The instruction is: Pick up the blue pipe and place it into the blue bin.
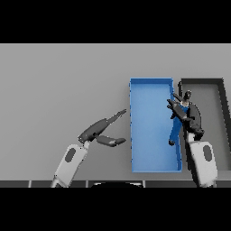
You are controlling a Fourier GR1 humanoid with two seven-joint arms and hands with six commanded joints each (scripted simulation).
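The blue pipe (175, 128) hangs tilted over the right side of the blue bin (151, 153), its dark lower end near the bin's floor. My right hand (188, 116) is shut on the pipe's upper part, above the bin's right wall. Dark fingers (177, 108) curl around the pipe there. My left hand (98, 131) is open over the table left of the bin, fingers straight and pointing toward the bin, thumb spread below them. It holds nothing.
A dark grey bin (222, 97) stands directly right of the blue bin, its walls touching or nearly touching it. Bare grey table stretches to the left and behind both bins.
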